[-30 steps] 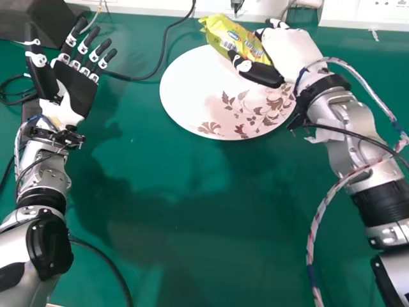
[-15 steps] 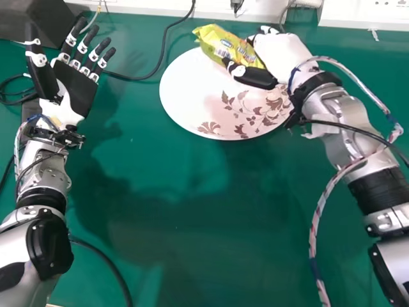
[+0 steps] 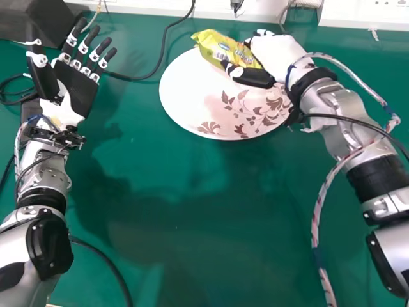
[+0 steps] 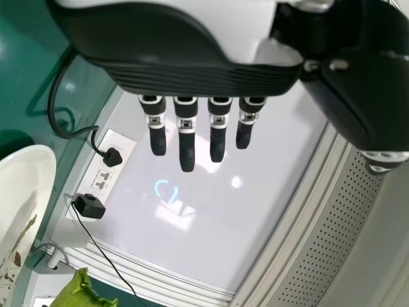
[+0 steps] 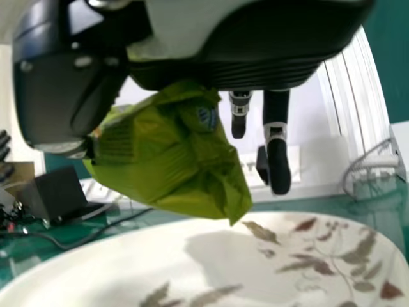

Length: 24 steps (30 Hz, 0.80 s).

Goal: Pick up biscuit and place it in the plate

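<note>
Biscuit packet [image 3: 223, 50]: one, yellow-green, crinkled, slanting over the far part of the plate [image 3: 185, 96]; whether it touches the plate, we cannot tell.
Right hand [image 3: 279, 56]: ours, above the plate's far right part, its thumb and fingers pinching the packet between them; other fingers hang fairly straight beside the wrapper in the right wrist view.
Left hand [image 3: 77, 93]: ours, at the head view's left, palm up, fingers straight and spread, well apart from plate and packet.
Plate: one, round, white, with brown leaf pattern [image 3: 255, 115] on the side nearer our right arm; we find it lying flat on the table.
Table [image 3: 166, 204]: green.
Black cable [image 3: 163, 51]: one, curving between our left hand and the plate.
Dark box [image 3: 38, 19]: one, in the far left corner.
</note>
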Motion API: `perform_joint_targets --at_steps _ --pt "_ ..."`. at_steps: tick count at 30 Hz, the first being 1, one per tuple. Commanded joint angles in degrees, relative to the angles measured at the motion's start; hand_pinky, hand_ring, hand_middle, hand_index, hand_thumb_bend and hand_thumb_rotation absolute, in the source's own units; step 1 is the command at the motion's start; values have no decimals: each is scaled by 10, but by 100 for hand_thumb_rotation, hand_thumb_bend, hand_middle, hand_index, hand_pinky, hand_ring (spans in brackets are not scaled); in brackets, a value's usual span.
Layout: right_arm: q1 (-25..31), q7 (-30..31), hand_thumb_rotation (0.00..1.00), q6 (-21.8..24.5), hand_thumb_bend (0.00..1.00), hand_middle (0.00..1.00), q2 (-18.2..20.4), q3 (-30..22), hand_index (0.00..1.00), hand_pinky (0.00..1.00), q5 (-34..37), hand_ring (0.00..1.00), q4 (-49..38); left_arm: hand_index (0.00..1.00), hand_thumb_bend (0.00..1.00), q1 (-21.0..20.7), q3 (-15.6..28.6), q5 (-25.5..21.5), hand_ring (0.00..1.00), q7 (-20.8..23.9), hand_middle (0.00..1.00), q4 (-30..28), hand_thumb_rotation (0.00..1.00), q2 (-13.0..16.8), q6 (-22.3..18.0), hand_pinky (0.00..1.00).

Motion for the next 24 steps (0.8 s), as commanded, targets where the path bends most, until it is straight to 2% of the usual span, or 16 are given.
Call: perform_joint_targets --at_steps 1,8,15,24 --pt "-19 -8 0 -9 50 42 2 7 53 28 3 45 16 100 92 -1 3 -1 86 -1 94 2 28 5 -3 91" --pt "-37 -21 0 -28 50 43 5 17 53 28 4 45 64 100 90 -1 4 -3 86 -1 95 0 35 4 -1 91" --pt "-52 -11 0 -39 50 42 8 28 53 28 7 45 95 100 89 0 4 -4 90 -7 98 1 39 4 -5 94" --pt "-70 -16 0 -56 50 43 12 45 54 28 4 45 138 100 90 -2 5 -7 87 -6 96 1 42 5 3 93"
